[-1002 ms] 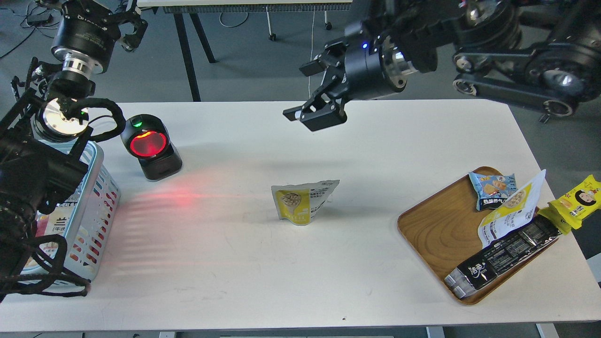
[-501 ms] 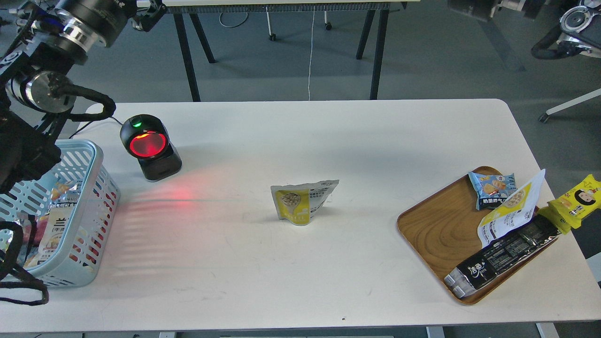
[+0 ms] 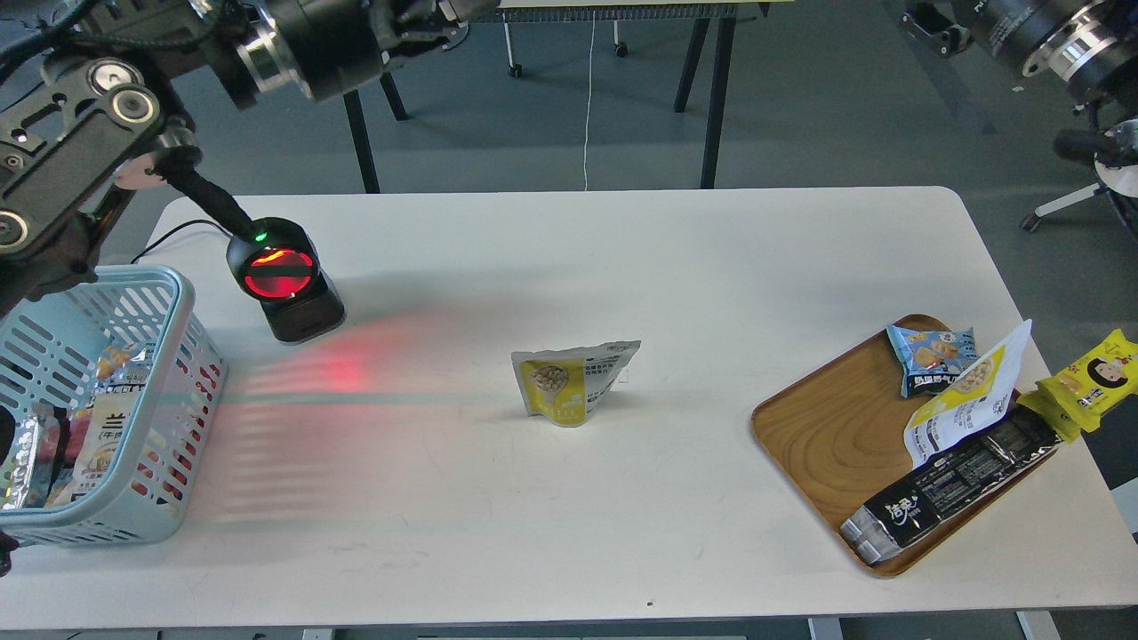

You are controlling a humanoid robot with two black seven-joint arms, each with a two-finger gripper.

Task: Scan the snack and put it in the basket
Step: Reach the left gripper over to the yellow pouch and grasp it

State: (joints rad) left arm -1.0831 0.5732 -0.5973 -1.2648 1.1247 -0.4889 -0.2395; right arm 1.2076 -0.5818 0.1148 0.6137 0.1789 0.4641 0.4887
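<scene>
The snack (image 3: 573,384), a small yellow pouch with a white-silver top, stands alone in the middle of the white table (image 3: 622,516). The light blue basket (image 3: 182,298) stands at the table's left edge and holds several packets. My left gripper (image 3: 436,16) is high at the top edge, far behind the table and cut off, so its fingers cannot be told apart. My right gripper (image 3: 929,25) is at the top right corner, dark and cut off. Both are far from the snack and hold nothing that I can see.
A black scanner (image 3: 283,277) with a glowing red window stands at the back left and casts red light on the table. A rectangular wooden tray (image 3: 827,436) at the right holds several packets. A bright yellow packet (image 3: 1089,382) lies beside it.
My right arm has pulled back from above the table's middle to the top right corner. My left arm has swung up and to the right, uncovering the basket. The snack has not moved.
</scene>
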